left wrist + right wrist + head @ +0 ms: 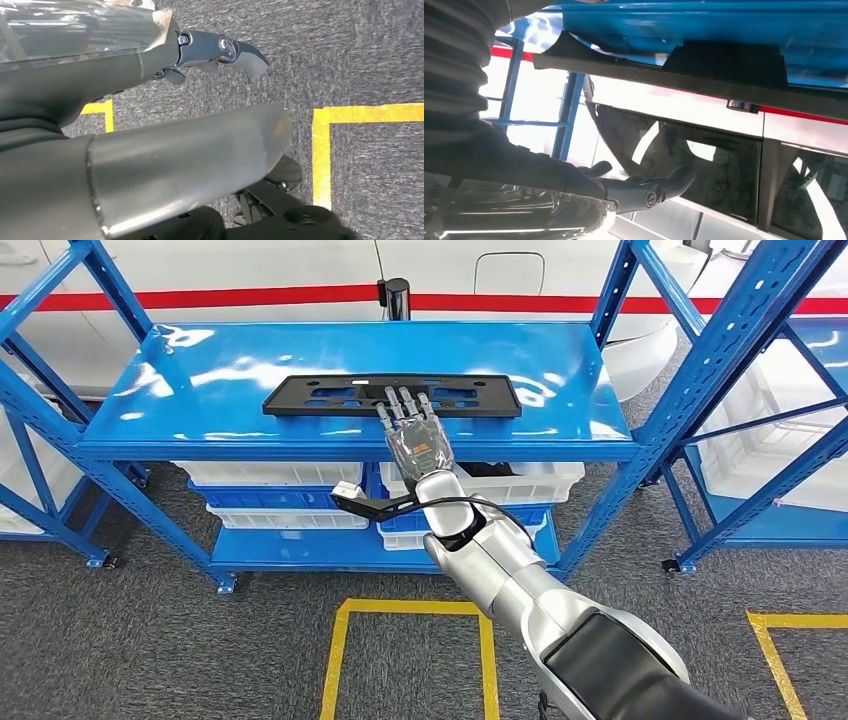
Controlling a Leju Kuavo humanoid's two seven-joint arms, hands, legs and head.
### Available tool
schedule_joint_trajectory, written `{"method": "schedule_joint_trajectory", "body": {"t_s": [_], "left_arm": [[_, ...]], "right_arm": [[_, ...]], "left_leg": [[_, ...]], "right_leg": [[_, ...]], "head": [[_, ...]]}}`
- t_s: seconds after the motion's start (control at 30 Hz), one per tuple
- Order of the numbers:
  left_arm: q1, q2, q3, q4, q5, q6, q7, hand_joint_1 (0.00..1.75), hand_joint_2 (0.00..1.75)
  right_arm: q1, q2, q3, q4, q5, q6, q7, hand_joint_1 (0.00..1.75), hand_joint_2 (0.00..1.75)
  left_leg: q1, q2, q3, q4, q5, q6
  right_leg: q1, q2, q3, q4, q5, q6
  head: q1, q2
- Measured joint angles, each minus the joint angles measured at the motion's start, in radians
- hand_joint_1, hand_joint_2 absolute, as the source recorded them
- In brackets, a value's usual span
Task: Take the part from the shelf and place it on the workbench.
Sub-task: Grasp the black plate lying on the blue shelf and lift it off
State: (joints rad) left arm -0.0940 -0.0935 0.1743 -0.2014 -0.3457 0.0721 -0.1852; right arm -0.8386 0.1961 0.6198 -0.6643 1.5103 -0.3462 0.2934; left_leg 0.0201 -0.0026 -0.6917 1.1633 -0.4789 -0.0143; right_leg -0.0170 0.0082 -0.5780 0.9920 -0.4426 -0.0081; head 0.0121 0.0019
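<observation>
The part point(392, 396), a long flat black plate with holes along it, lies across the middle of the top board of the blue shelf point(250, 350), near the board's front edge, so it has not been lifted. The right hand point(412, 430) reaches over that front edge with its fingers point(403, 400) stretched out flat and apart, their tips over the part's near edge; it holds nothing, and I cannot tell whether the tips touch the plate. In the right wrist view the part point(724, 62) shows as a dark slab on the blue board, clear of the outstretched fingers point(671, 182). The left hand point(220, 50) hangs over the grey floor beside yellow tape lines point(370, 114), fingers loosely extended and holding nothing. By my reading the task is at its start: the grasp, the lift, and the carry to the workbench all remain.
</observation>
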Motion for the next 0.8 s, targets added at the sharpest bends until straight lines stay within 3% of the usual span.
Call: {"method": "schedule_joint_trajectory", "body": {"t_s": [0.03,0.1,0.23,0.3,0.37,0.4,0.43,0.47,0.53,0.6,0.73,0.8], "left_arm": [[-0.001,0.000,0.000,0.000,0.000,0.000,0.000,0.00,0.00],[-0.003,0.001,0.000,0.000,-0.001,0.000,0.000,0.00,0.00],[-0.004,-0.001,0.000,0.000,-0.004,0.001,0.000,0.00,0.00],[-0.006,-0.001,0.000,0.000,-0.007,0.002,0.002,0.00,0.00],[-0.008,-0.001,0.000,0.000,-0.010,0.002,0.005,0.00,0.00],[-0.007,-0.001,0.000,0.000,-0.010,0.002,0.005,0.00,0.00],[-0.007,-0.002,0.000,0.000,-0.010,0.002,0.006,0.00,0.00],[-0.006,-0.002,0.000,0.000,-0.011,0.002,0.006,0.00,0.00],[-0.006,-0.003,0.000,0.000,-0.013,0.002,0.006,0.00,0.00],[-0.007,-0.003,0.000,0.000,-0.016,0.002,0.006,0.00,0.00],[-0.007,-0.003,0.000,-0.001,-0.020,0.003,0.007,0.00,0.00],[-0.007,-0.003,0.000,-0.001,-0.021,0.003,0.007,0.00,0.00]], "right_arm": [[-0.001,0.000,0.000,0.000,0.000,0.000,0.000,0.00,1.75],[-0.003,0.001,0.000,0.000,0.000,0.000,0.000,0.00,1.75],[-0.004,0.000,-0.001,-0.001,0.000,-0.001,-0.003,0.00,1.75],[-0.006,-0.001,-0.003,-0.002,0.000,-0.003,-0.003,0.00,1.75],[-0.003,-0.004,-0.004,-0.002,0.000,-0.004,-0.003,0.00,1.75],[0.001,-0.006,-0.005,-0.002,0.000,-0.004,-0.003,0.00,1.75],[0.004,-0.008,-0.006,-0.002,0.000,-0.005,-0.003,0.00,1.75],[0.005,-0.010,-0.007,-0.003,0.000,-0.005,-0.002,0.00,1.75],[0.006,-0.011,-0.009,-0.003,0.000,-0.008,0.000,0.00,1.75],[0.005,-0.010,-0.012,-0.003,0.000,-0.009,0.002,0.00,1.75],[0.003,-0.009,-0.014,-0.005,0.000,-0.010,0.006,0.00,1.75],[0.002,-0.007,-0.014,-0.006,0.000,-0.010,0.007,0.00,1.75]], "left_leg": [[-0.002,0.000,0.035,-0.074,0.032,0.004],[-0.007,-0.001,0.078,-0.154,0.053,0.013],[-0.010,-0.002,0.093,-0.171,0.053,0.036],[-0.007,-0.001,0.102,-0.180,0.054,0.049],[-0.009,-0.001,0.103,-0.180,0.051,0.056],[-0.009,-0.002,0.104,-0.180,0.050,0.056],[-0.009,-0.003,0.105,-0.180,0.048,0.056],[-0.009,-0.005,0.108,-0.179,0.046,0.054],[-0.011,-0.007,0.115,-0.178,0.039,0.048],[-0.015,-0.008,0.120,-0.175,0.030,0.038],[-0.008,-0.005,0.117,-0.164,0.014,0.016],[-0.004,-0.003,0.082,-0.090,-0.026,0.004]], "right_leg": [[0.002,0.001,0.004,0.000,-0.003,0.004],[0.007,0.002,0.005,0.001,-0.009,0.012],[0.009,0.000,-0.002,0.013,-0.020,0.031],[0.010,-0.002,-0.047,0.101,-0.058,0.029],[0.010,-0.002,-0.128,0.248,-0.106,0.025],[0.009,-0.002,-0.160,0.297,-0.116,0.027],[0.009,-0.002,-0.172,0.308,-0.110,0.034],[0.007,-0.002,-0.162,0.275,-0.088,0.042],[0.005,-0.005,-0.095,0.126,-0.024,0.054],[0.004,-0.007,-0.041,0.017,0.017,0.050],[0.001,-0.005,-0.026,-0.002,0.021,0.021],[-0.005,-0.004,-0.016,-0.006,0.019,0.007]], "head": [[0.000,0.000],[0.000,0.000],[0.001,0.000],[0.003,0.000],[0.004,0.000],[0.004,0.000],[0.004,0.000],[0.004,0.000],[0.005,0.000],[0.004,0.000],[0.003,0.000],[0.001,0.000]]}}
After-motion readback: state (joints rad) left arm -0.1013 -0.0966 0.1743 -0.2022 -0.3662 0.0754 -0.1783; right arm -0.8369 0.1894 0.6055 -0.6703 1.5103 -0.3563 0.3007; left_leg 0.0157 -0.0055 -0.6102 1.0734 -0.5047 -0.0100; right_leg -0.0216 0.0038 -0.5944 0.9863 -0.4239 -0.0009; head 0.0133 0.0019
